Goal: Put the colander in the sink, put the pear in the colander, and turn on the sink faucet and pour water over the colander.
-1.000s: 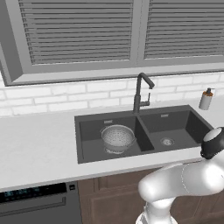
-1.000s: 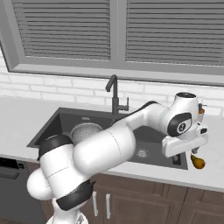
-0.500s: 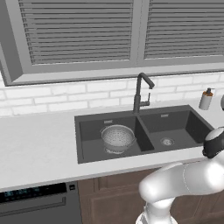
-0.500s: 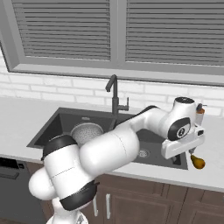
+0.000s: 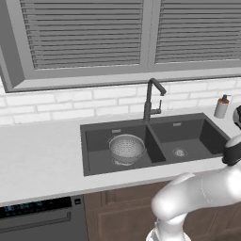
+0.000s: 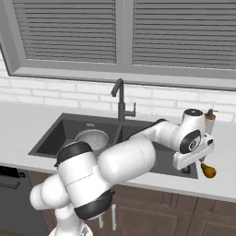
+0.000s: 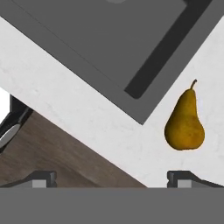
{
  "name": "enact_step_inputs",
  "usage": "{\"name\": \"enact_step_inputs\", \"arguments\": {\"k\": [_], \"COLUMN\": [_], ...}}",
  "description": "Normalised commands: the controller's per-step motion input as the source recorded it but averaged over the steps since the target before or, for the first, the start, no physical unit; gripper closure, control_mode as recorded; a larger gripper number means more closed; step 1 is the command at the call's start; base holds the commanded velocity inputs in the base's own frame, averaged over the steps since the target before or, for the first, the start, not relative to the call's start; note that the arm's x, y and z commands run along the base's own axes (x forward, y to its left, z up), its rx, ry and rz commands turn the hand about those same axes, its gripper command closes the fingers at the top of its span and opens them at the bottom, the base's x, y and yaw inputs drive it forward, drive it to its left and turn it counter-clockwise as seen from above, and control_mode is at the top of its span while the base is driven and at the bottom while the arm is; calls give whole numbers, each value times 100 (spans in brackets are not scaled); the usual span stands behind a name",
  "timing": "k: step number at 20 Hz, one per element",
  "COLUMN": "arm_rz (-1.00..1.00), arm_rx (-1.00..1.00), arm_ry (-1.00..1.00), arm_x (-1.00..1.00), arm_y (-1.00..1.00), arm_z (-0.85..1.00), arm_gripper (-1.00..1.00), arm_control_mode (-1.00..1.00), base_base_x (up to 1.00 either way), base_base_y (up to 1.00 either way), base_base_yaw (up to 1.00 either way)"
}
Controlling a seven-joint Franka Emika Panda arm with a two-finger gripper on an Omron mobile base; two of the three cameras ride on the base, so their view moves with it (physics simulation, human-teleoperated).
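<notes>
The silver mesh colander sits upright in the left basin of the dark sink. The yellow-orange pear lies on the white counter just past the sink's right front corner. My gripper hovers open above that corner, with the pear beside and ahead of one fingertip, not between the jaws. The dark gooseneck sink faucet stands behind the divider between the basins; no water shows.
A small grey soap dispenser stands at the back right of the sink. The counter's front edge and the wooden cabinet fronts lie just below the hand. A dishwasher sits under the counter on the left.
My hand has sunk a little and edged slightly left and back. The pear and the colander have stayed put, and the jaws remain wide.
</notes>
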Motion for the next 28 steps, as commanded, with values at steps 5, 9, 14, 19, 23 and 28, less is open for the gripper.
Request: {"name": "enact_step_inputs", "arguments": {"k": [5, 9, 14, 19, 23, 28], "arm_rz": [0, 0, 0, 0, 0, 0], "arm_rx": [0, 0, 0, 0, 0, 0], "arm_ry": [4, 10, 2, 0, -4, -2], "arm_x": [30, 8, 8, 6, 2, 0], "arm_y": [-30, -38, -27, -16, -1, 0], "arm_z": [0, -4, -19, -25, -25, -30], "arm_gripper": [-100, -100, -100, -100, -100, -100], "arm_control_mode": [-100, -100, -100, -100, -100, -100], "base_base_x": [0, 0, 0, 0, 0, 0], "base_base_y": [0, 0, 0, 0, 0, 0], "base_base_yaw": [0, 0, 0, 0, 0, 0]}}
